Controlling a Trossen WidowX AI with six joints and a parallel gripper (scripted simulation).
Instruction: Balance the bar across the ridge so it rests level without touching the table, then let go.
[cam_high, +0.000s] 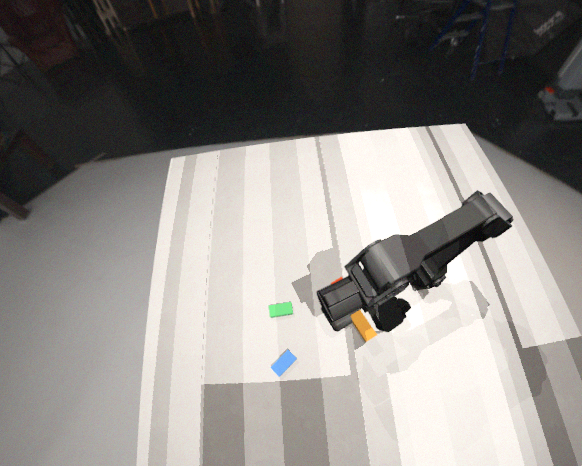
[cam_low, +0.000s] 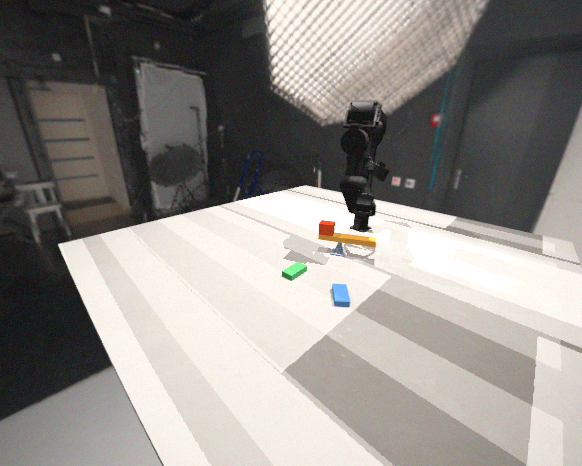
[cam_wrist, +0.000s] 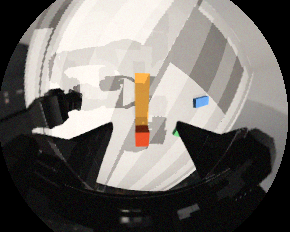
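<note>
The orange bar (cam_high: 363, 326) (cam_low: 350, 240) (cam_wrist: 142, 100) lies across the small grey-blue ridge (cam_low: 339, 250), clear of the table and close to level, its right end looking slightly lower in the exterior view. A red block (cam_high: 337, 281) (cam_low: 327, 228) (cam_wrist: 142, 139) sits on the bar's left end in that view. My gripper (cam_wrist: 145, 124) is open and empty, above the bar and not touching it; its fingertips stand wide on both sides in the wrist view. The arm hides the bar's middle in the top view, and the ridge is hidden there and in the wrist view.
A green block (cam_high: 281, 309) (cam_low: 294, 271) (cam_wrist: 176, 133) lies on the table near the ridge. A blue block (cam_high: 284, 363) (cam_low: 340, 295) (cam_wrist: 201, 101) lies farther out from the arm. Striped light and shadow cover the table top.
</note>
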